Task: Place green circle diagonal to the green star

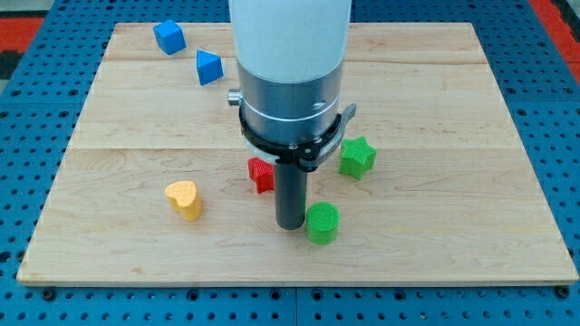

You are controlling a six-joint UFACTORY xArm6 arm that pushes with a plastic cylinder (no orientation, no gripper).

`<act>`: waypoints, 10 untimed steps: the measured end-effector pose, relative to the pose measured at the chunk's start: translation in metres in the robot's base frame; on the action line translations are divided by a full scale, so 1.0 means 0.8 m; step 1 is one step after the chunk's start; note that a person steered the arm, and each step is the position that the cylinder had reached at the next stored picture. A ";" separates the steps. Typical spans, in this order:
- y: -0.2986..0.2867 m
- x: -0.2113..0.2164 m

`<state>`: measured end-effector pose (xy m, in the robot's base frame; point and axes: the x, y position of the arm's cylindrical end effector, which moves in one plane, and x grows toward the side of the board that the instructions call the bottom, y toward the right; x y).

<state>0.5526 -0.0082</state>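
The green circle (pixel 323 223) is a short round block low in the middle of the wooden board (pixel 435 118). The green star (pixel 357 157) lies above it and a little to the view's right. My tip (pixel 290 225) is the lower end of the dark rod. It stands just to the view's left of the green circle, touching or nearly touching its side. The arm's white and metal body hides the board behind it at the view's top centre.
A red block (pixel 261 174) sits just left of the rod, partly hidden by it. A yellow heart (pixel 185 199) lies further left. A blue cube-like block (pixel 169 37) and a blue triangular block (pixel 208 68) are at the upper left.
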 end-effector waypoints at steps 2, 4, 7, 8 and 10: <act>0.024 0.019; 0.096 0.014; 0.171 0.010; 0.189 0.007; 0.172 0.028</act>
<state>0.5747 0.1290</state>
